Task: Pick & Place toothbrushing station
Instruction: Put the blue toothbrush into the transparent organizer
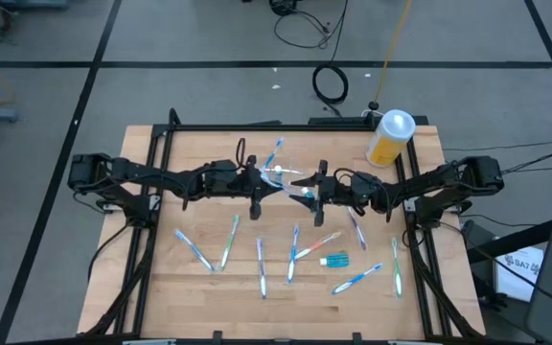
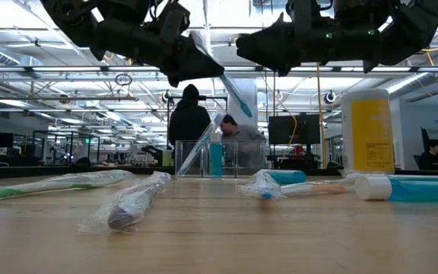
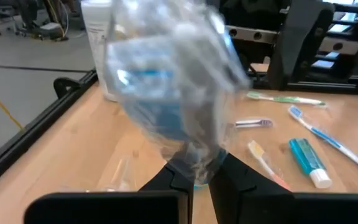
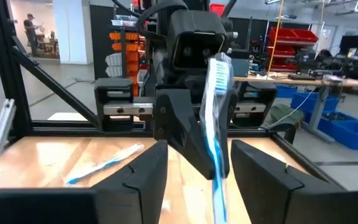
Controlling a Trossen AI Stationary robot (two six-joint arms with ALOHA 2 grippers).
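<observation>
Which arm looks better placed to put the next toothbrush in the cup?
Left, probably. Its claw grips a wrapped toothbrush, hanging just above the cup. The right claw is open and empty beside it.

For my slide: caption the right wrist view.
The left gripper holds a wrapped toothbrush upright.

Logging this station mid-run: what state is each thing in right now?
Left gripper: shut on a wrapped toothbrush, held up off the table.
Right gripper: open, facing the left one.
Cup: upright on the table, holding a toothbrush and a teal tube.
Yellow bottle: upright, capped.
Paste tube: lying flat.
Other toothbrushes: lying loose on the table.
</observation>
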